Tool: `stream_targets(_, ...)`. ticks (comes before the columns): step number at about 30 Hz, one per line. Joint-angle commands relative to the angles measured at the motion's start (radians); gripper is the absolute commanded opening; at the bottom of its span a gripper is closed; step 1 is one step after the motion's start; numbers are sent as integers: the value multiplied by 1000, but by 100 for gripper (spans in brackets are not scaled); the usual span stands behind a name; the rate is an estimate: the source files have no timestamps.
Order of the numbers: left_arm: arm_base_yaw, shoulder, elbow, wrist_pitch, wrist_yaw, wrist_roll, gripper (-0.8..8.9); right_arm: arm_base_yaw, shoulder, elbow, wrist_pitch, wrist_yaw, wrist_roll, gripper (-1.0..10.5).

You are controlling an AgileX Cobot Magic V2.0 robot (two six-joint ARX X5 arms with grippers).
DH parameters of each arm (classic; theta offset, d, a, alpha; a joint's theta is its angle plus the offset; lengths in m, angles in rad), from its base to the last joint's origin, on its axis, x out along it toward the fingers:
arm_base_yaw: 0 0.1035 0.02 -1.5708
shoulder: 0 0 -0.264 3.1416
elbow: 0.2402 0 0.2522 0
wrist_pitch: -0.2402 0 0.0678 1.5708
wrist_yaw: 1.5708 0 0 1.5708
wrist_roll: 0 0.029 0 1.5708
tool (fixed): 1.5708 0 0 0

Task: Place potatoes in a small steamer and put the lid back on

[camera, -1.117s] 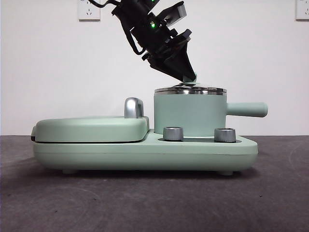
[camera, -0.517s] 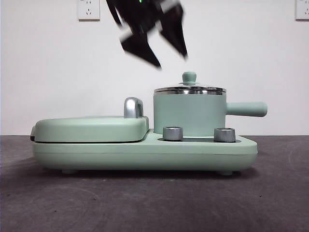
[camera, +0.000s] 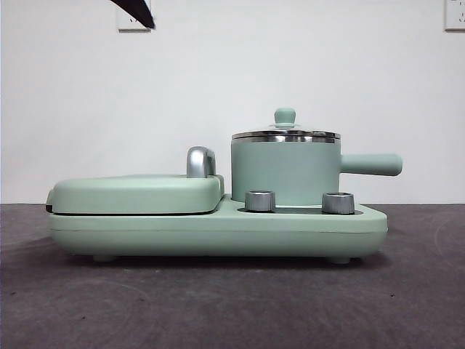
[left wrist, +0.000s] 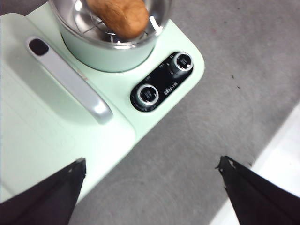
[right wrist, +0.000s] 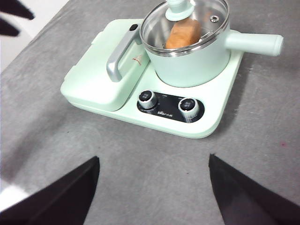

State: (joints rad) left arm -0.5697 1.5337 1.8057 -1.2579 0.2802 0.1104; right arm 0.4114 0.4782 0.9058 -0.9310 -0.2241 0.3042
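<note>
Left gripper [left wrist: 150, 171] jaws are spread wide, nothing held; it is raised above the cooker base [left wrist: 154, 122]. Right gripper [right wrist: 154, 164] jaws are likewise wide and empty. Lid [right wrist: 185, 23] is seated on the pot [camera: 285, 171], potato [right wrist: 183, 33] inside. Since half a second ago, the arm has been lifted off the pot to the top corner.

Bare test bench: grey mat [camera: 232, 305], blank white wall [camera: 349, 65] with sockets [camera: 134, 16], lone cooking appliance [camera: 218, 225].
</note>
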Motion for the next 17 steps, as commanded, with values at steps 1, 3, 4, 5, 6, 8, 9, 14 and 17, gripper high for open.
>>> stream_targets(1,-5,-93,-114,17,1,-13,463,5,2,8,11,-16,1,370)
stream_targets(3,1,-170,-228,41,2,-20,463,5,2,8,11,-17,1,370)
stream_targets(4,4,-209,-285,58,2,-29,463,5,2,8,11,-19,1,370)
stream_targets(5,7,-254,-349,99,6,-51,463,5,2,8,11,-20,1,370)
stream_targets(6,8,-303,-423,146,13,-74,463,5,2,8,11,-19,0,370)
stream_targets(8,7,-400,-566,245,20,-128,463,5,3,8,11,-19,-1,370)
stream_targets(9,6,-453,-645,305,20,-163,463,5,3,8,11,-19,-2,370)
stream_targets(14,6,-686,-975,560,20,-324,462,5,3,8,11,-19,-28,355)
stream_targets(17,6,-777,-1060,603,19,-331,361,5,3,8,11,-19,-27,74)
